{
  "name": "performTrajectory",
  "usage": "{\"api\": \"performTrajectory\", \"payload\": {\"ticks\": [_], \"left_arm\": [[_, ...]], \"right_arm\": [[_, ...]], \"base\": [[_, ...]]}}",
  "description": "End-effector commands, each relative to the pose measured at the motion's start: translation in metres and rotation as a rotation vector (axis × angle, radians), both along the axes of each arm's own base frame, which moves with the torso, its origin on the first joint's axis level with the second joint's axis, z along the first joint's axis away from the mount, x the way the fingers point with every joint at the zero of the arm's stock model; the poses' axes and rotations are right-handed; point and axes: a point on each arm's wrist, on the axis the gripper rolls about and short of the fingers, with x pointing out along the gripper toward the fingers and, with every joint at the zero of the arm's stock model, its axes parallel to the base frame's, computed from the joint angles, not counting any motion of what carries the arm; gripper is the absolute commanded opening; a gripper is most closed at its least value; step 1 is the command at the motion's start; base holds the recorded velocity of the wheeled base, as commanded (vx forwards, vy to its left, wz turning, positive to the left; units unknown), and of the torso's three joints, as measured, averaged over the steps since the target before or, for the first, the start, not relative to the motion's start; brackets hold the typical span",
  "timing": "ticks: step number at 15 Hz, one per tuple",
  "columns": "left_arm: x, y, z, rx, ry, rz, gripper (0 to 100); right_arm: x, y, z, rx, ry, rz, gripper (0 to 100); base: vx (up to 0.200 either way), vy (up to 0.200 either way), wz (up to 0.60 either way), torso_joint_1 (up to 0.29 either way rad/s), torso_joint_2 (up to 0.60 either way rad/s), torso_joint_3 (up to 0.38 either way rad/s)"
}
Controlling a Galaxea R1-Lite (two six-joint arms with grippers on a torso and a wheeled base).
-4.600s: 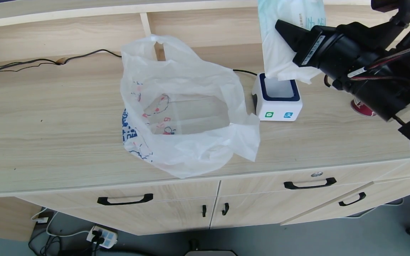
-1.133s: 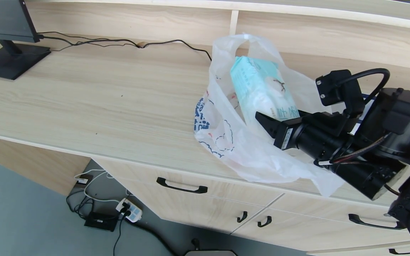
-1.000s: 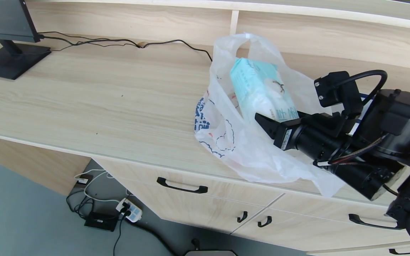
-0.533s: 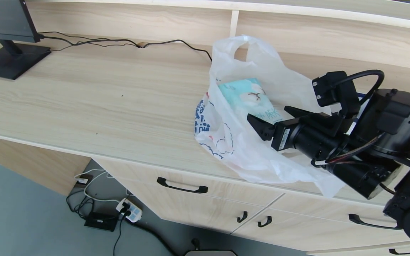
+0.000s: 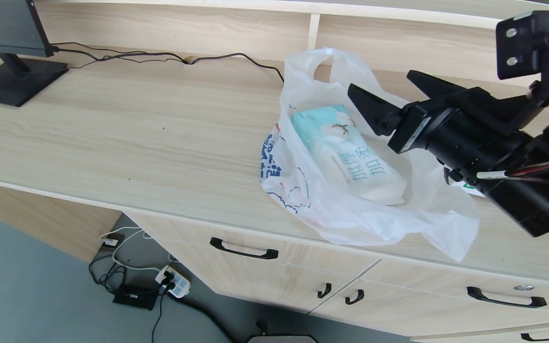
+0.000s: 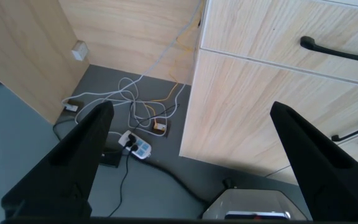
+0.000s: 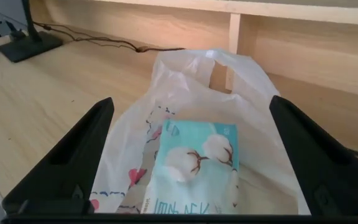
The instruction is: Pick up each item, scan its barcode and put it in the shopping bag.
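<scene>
Left wrist view: black left gripper [image 6: 191, 112], jaws wide, beside light wooden drawer fronts [image 6: 278, 37] | head view: black monitor stand [image 5: 15, 78] at far left corner of light wooden countertop [image 5: 112, 133] | translucent white plastic shopping bag [image 5: 350, 219] near front edge, pale teal-and-white tissue pack [image 5: 346, 152] lying inside | black right gripper [image 5: 380, 81] above bag, jaws wide.

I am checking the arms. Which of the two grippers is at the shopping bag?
The right gripper, open, above the shopping bag with the tissue pack. The left gripper hangs low beside the cabinet.
</scene>
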Motion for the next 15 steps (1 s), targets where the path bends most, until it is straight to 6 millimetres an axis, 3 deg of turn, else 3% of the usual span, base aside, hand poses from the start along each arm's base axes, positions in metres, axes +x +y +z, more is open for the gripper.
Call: {"api": "performTrajectory", "payload": {"ticks": [1, 6, 15], "left_arm": [[0.0001, 0.0000, 0.0001, 0.000, 0.001, 0.000, 100], [0.0001, 0.0000, 0.0001, 0.000, 0.001, 0.000, 100], [0.0001, 0.0000, 0.0001, 0.000, 0.001, 0.000, 100]], "right_arm": [[-0.0151, -0.0098, 0.0156, 0.010, -0.058, -0.001, 100], [-0.0127, -0.0078, 0.0101, -0.009, -0.044, 0.005, 100], [-0.0100, -0.0053, 0.0100, -0.010, -0.045, 0.004, 100]], "base": [[0.000, 0.000, 0.00, 0.000, 0.00, 0.000], [0.000, 0.000, 0.00, 0.000, 0.00, 0.000], [0.000, 0.000, -0.60, 0.002, 0.00, 0.004]]}}
